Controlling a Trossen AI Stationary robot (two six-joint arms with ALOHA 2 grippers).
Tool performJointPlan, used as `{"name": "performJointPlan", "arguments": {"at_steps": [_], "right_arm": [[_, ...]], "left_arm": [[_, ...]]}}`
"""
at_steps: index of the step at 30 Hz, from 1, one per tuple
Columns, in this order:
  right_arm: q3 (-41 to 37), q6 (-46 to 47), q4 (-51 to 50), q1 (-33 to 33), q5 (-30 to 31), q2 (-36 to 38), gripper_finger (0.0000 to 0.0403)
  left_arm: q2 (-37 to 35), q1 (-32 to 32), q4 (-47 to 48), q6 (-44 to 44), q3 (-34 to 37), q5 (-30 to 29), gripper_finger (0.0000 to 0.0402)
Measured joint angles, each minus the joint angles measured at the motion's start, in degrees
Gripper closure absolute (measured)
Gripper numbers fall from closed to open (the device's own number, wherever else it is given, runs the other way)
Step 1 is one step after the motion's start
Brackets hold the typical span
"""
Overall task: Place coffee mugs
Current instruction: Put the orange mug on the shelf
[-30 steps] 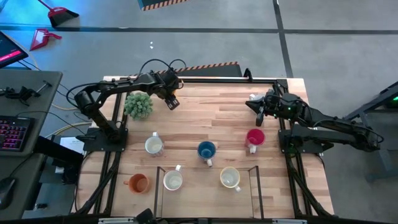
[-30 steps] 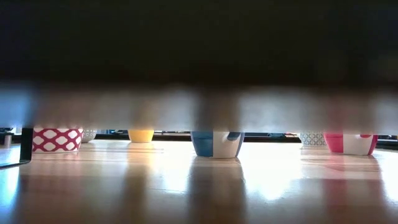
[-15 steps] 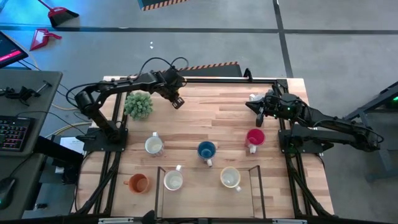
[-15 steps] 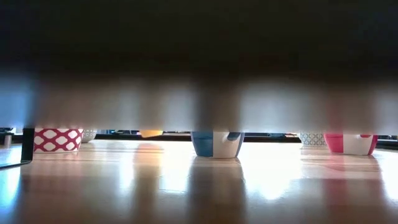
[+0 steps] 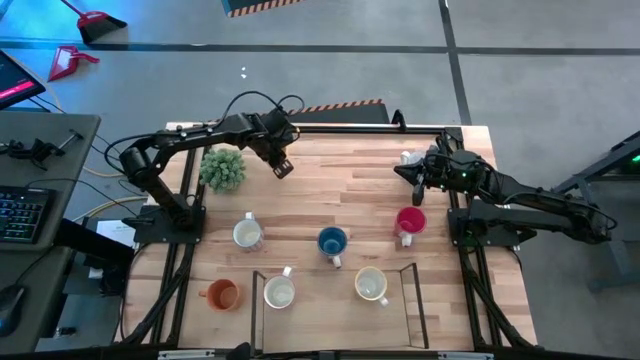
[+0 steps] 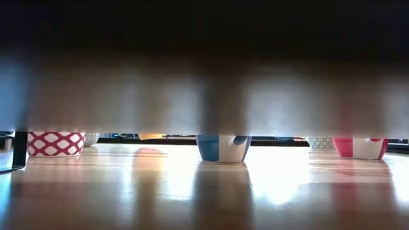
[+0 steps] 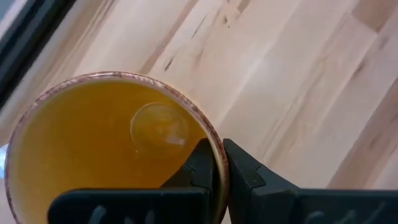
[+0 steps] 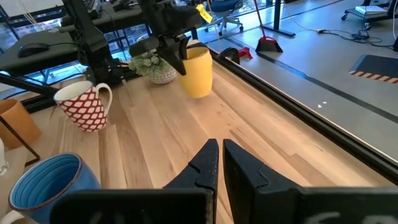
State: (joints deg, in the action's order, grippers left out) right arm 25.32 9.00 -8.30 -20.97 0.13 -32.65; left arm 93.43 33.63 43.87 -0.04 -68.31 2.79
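Your left gripper (image 7: 217, 165) sits at the upper centre-left of the overhead frame, just right of the potted plant (image 5: 222, 168), its jaws clamped on the rim of a yellow-orange mug (image 7: 106, 149), held clear of the wooden table (image 5: 340, 190); the right wrist view shows that mug (image 8: 198, 71) hanging above the boards. Your right gripper (image 8: 219, 163) waits at the upper right, jaws together and empty. Across the lower half of the overhead frame stand a patterned white mug (image 5: 247, 234), a blue mug (image 5: 332, 241), a red mug (image 5: 410, 221), an orange mug (image 5: 221, 295) and two cream mugs (image 5: 279, 291) (image 5: 370, 286).
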Motion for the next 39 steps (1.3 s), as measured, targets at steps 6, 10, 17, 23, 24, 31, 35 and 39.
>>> {"name": "performJointPlan", "arguments": {"at_steps": [6, 10, 17, 23, 24, 31, 35, 39], "right_arm": [[0.0, 0.0, -0.1, 0.0, 0.0, 0.0, 0.0391], [0.0, 0.0, -0.1, 0.0, 0.0, 0.0, 0.0391], [0.0, 0.0, -0.1, 0.0, 0.0, 0.0, 0.0391], [0.0, 0.0, -0.1, 0.0, 0.0, 0.0, 0.0391], [0.0, 0.0, -0.1, 0.0, 0.0, 0.0, 0.0391], [0.0, 0.0, -0.1, 0.0, 0.0, 0.0, 0.0391], [0.0, 0.0, -0.1, 0.0, 0.0, 0.0, 0.0391], [0.0, 0.0, -0.1, 0.0, 0.0, 0.0, 0.0391]], "left_arm": [[-1.4, 0.0, 4.3, 3.5, 0.0, -2.0, 0.0398], [-6.3, 0.3, 6.1, 3.8, 0.0, -4.8, 0.0398], [-15.0, -1.8, 10.0, 0.6, -0.1, -5.1, 0.0398], [-17.5, -10.3, 10.2, -3.7, -0.1, -6.7, 0.0398], [-17.5, -12.0, 10.2, -4.5, -0.1, -7.3, 0.0398], [-17.5, -22.2, 11.2, -10.9, 0.0, -10.2, 0.0398], [-17.0, -26.8, 10.6, -15.4, 0.0, -10.9, 0.0398], [-15.2, -30.9, 9.3, -18.8, -0.1, -11.0, 0.0398]]}}
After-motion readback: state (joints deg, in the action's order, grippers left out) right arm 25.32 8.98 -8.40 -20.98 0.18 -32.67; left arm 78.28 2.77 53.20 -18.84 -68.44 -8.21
